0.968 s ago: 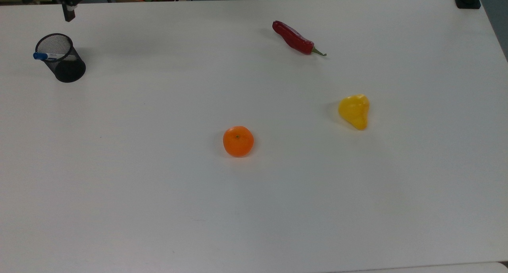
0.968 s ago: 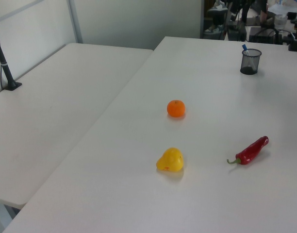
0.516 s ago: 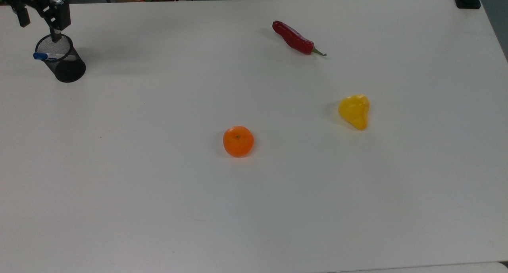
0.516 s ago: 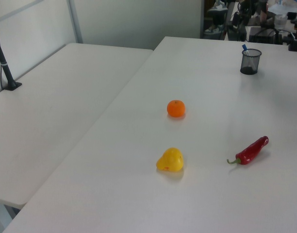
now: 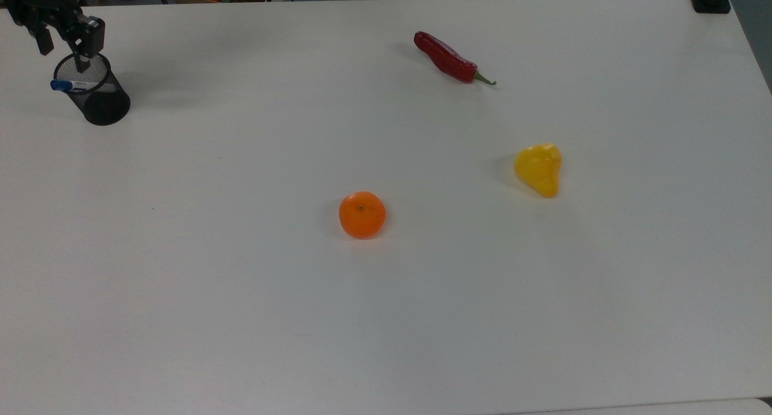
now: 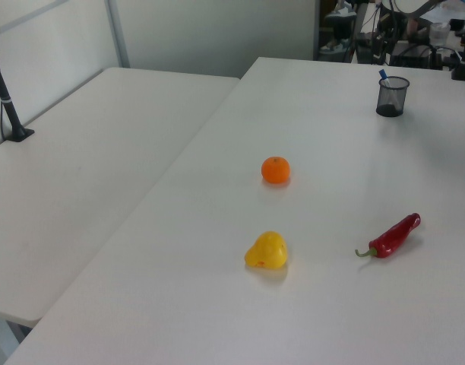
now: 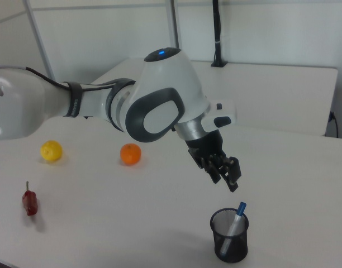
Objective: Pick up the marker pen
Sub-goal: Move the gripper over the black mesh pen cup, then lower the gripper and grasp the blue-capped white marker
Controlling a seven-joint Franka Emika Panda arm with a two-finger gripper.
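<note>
Even, diffuse overhead light. Table (image 5: 422, 318) bright, without glare. Soft, faint shadows beside orange (image 5: 362, 215) and cup (image 5: 96, 95). Slight softness in the left view's background.

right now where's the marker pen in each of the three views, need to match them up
Top view: the marker pen is far upper left, blue cap poking over the rim toward the top view's left.
Left view: upper right, blue cap just above the rim.
Right view: bottom, right of centre, leaning, cap up, with the gripper above it.
Shared landmark: the black mesh cup that holds it.
</note>
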